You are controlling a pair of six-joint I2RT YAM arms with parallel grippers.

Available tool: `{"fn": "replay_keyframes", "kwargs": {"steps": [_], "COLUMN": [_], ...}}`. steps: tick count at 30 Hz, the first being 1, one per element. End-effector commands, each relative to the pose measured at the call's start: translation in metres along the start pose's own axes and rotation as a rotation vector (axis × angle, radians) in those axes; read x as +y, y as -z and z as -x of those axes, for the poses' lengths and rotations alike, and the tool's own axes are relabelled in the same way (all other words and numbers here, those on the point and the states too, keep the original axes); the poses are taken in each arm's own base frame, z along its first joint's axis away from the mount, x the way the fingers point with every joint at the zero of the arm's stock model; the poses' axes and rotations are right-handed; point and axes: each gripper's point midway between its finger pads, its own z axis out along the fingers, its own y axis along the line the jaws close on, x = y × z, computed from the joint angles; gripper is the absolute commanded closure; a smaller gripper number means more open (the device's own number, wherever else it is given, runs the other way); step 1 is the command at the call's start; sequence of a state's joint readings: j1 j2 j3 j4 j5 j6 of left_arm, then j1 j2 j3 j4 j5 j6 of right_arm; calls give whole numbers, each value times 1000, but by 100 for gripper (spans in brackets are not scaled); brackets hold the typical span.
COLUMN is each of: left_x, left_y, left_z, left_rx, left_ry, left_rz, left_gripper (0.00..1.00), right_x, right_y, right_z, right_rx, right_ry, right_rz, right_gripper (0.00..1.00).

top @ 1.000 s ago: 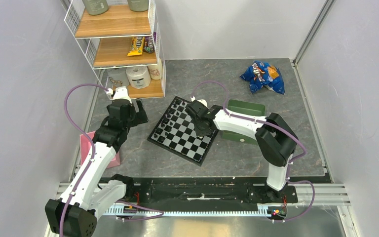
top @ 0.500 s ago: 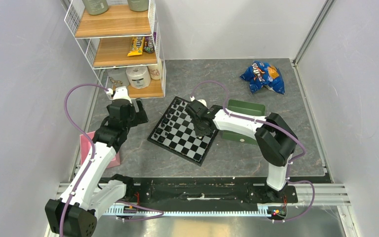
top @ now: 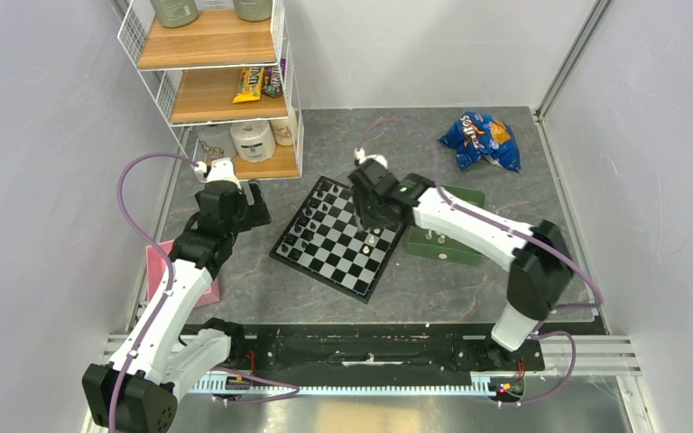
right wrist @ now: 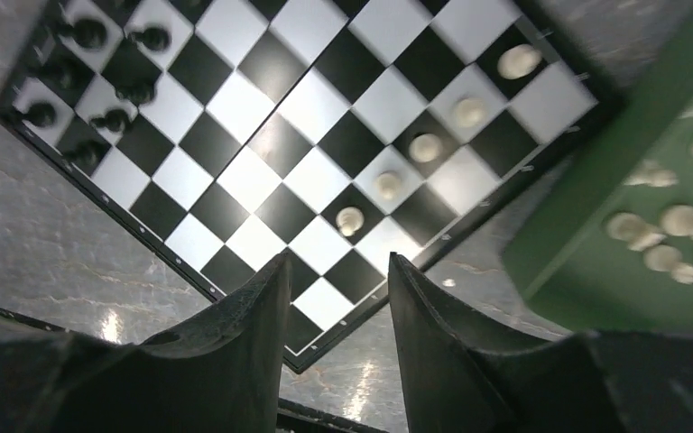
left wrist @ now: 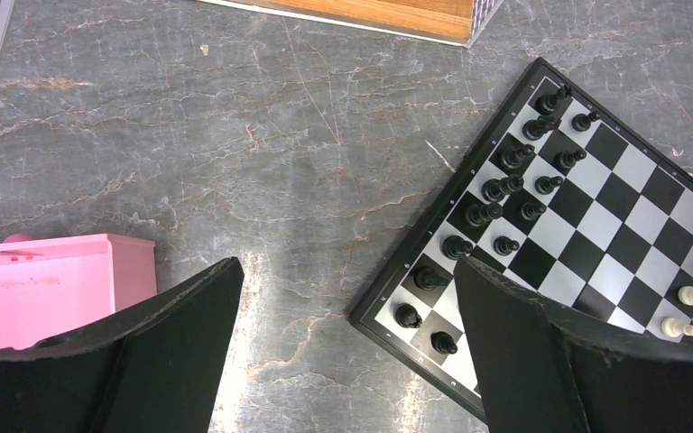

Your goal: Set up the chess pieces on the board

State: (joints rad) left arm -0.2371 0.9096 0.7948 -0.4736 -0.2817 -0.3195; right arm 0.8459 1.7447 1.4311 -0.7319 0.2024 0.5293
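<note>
**BOARD PARTLY SET, BOTH END EFFECTORS RELEASED**

The board (top: 338,242) is found lying askew on the grey bench (top: 370,144) between the two arms, with one corner pointing toward the arm bases. Two rows of black pieces (left wrist: 505,185) are ranged along its left edge. Five of the cream-white chess pieces (right wrist: 426,147) are noted standing in a single line, one row in from the edge that faces the green tray (right wrist: 595,225). Further white pieces are seen inside that tray, but they are blurred in the right wrist view and cannot be counted. The tray is set just beside the board's right edge.

The right end effector (right wrist: 337,262) is held above the right side of the board, pointing down. Its fingers are parted and nothing is gripped between them, and chequered squares are seen through the gap. The nearest white piece stands just ahead of the fingertips, apart from them.

The left end effector (left wrist: 347,266) is held over the bench to the left of the board. Its fingers are spread wide and nothing is held, and a corner of the board shows between them. A pink box (left wrist: 54,280) is recorded on the bench at that arm's left side.

A wire rack (top: 217,81) with wooden shelves is noted at the far left. A blue snack bag (top: 480,140) is noted at the far right of the bench, well apart from the board
</note>
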Motion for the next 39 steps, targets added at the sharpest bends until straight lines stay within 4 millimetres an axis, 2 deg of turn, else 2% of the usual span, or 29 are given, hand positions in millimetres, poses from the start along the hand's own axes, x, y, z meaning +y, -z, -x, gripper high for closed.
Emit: {"fn": "replay_keyframes", "kwargs": {"steps": [1,3,5,7,12,15,20,25,33,39], "left_x": [-1,-2,-2,-2,-2,-1,-1,-1,1,0], "left_y": [0,0,0,0,0,0,1,1,2,2], "left_z": [4,4,3,4,4,4,4,4,6,6], "left_rx": [-17,-16,-13,-13,-16,-16,-19,-20,-27,-28], "left_ry": [-19,-17,-18,-18,-17,-17,-17,-17,-17,-16], "left_rz": [-14,-17,-20,-20,-17,-14,-13,-12,-8,-8], "left_gripper": [5,5,5,5,5,5,5,5,5,5], "right_x": [-68,-116,-154,-183,-238,-258,-287,-300,-307,-311], "right_y": [43,37,28,19,-3,-12,-31,-39,-51,-55], "right_z": [43,41,35,25,11,8,-2,1,3,2], "right_rx": [-154,-135,-119,-84,-32,-19,17,6,17,22], "right_ry": [-128,-252,-337,-402,-524,-555,-602,-617,-620,-612], "right_rz": [-94,-132,-158,-181,-237,-274,-336,-361,-370,-391], "right_gripper": [49,49,50,50,51,51,53,53,56,65]}}
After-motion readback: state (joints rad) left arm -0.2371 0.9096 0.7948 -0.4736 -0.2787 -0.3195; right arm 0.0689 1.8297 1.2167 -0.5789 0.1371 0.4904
